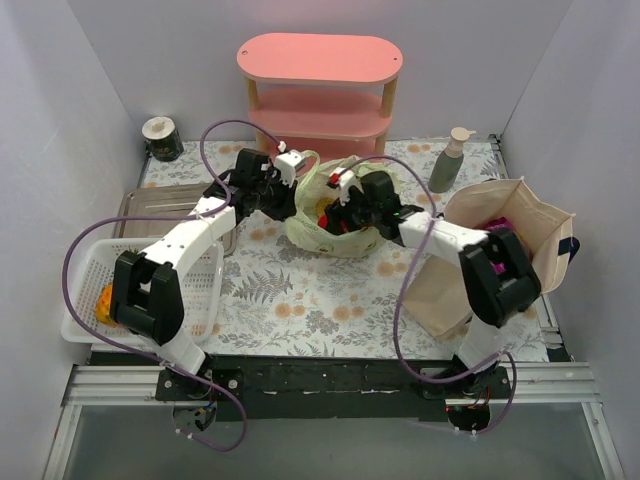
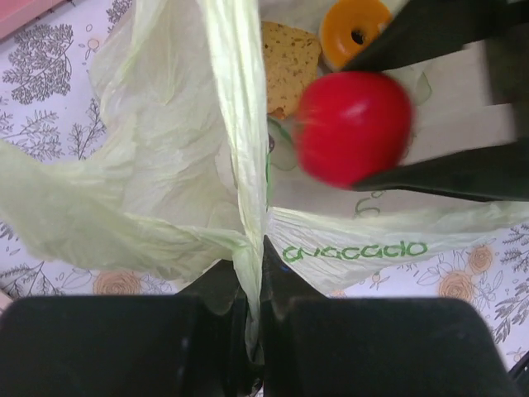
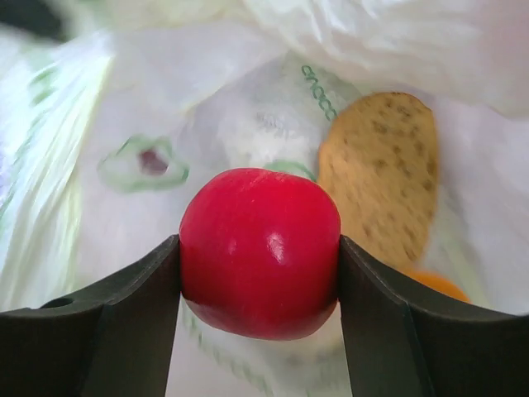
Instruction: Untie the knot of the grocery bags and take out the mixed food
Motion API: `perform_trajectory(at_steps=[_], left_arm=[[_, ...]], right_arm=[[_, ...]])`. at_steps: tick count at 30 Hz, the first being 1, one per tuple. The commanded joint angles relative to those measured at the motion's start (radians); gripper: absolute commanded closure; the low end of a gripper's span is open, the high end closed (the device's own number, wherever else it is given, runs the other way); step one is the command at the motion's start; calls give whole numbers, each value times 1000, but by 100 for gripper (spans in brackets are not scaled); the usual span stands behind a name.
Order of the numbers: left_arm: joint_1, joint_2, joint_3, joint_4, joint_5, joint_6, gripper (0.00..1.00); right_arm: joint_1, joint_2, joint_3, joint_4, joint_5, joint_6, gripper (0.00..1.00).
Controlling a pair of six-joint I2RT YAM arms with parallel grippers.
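The right fingers are closed on a round red fruit, which is clamped at both flanks inside the plastic bag. Behind the fruit, at 2 o'clock in the right wrist view, a speckled tan pastry is seen lying on the film, its long axis running roughly from 12 to 6 o'clock. The left fingers are pinched narrow on a fold of the pale yellow-green film, and this band is stretched from them toward 12 o'clock in the left wrist view. An orange ring-shaped piece is seen at 1 o'clock there. From above, the bag is set mid-desk with its mouth turned upward. The desk is covered with a floral cloth and enclosed by pale walls. A beige tote stands at 3 o'clock, a white basket at 8 o'clock, and a pink shelf at 12 o'clock.
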Motion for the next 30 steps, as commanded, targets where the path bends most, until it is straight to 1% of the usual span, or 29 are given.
perform_trajectory(at_steps=[1,2,5,6,7,8,9,10,11,13,14,15,17,20,21,22,24,25,28,30], left_arm=[[3,36,64,52,8,-10,100],[1,44,67,55,12,-15,100],[3,81,98,57,38,-37,100],[3,90,125,49,49,-44,84],[3,99,139,45,58,-49,71],[3,101,161,25,90,-52,54],[5,98,193,15,104,-54,43],[5,93,213,2,115,-54,26],[5,78,227,-9,126,-54,19],[9,59,265,-50,167,-40,8],[17,37,271,-72,184,-37,6],[20,23,277,-83,201,-34,4],[34,-2,279,-109,221,-29,2],[75,-39,288,-153,369,-30,2],[84,-34,291,-163,403,-44,2],[93,-25,300,-170,466,-82,2],[112,1,334,-199,518,-107,2],[120,34,345,-201,584,-130,2],[140,85,369,-160,698,-197,2],[140,110,392,-127,747,-216,2]], right_arm=[[-54,-246,-135,-10,-143,-86,82],[-60,-324,-186,-16,-182,-100,84],[-61,-441,-224,-47,-222,-137,89],[-61,-461,-229,-60,-235,-143,90],[-61,-480,-224,-76,-246,-162,91],[-61,-509,-220,-103,-259,-173,91],[-61,-523,-200,-107,-259,-184,92],[-63,-533,-189,-135,-259,-202,92],[-66,-553,-180,-140,-255,-209,92],[-68,-573,-151,-125,-241,-219,93],[-72,-589,-145,-119,-220,-226,94],[-72,-593,-142,-64,-209,-229,95],[-77,-596,-128,-33,-183,-254,95],[-81,-590,-128,24,-166,-296,96],[-84,-586,-129,40,-170,-319,96],[-86,-583,-131,65,-180,-333,96],[-87,-572,-142,88,-218,-395,96],[-88,-569,-148,122,-230,-413,96],[-88,-547,-162,168,-279,-495,96],[-88,-532,-146,188,-299,-528,96]])
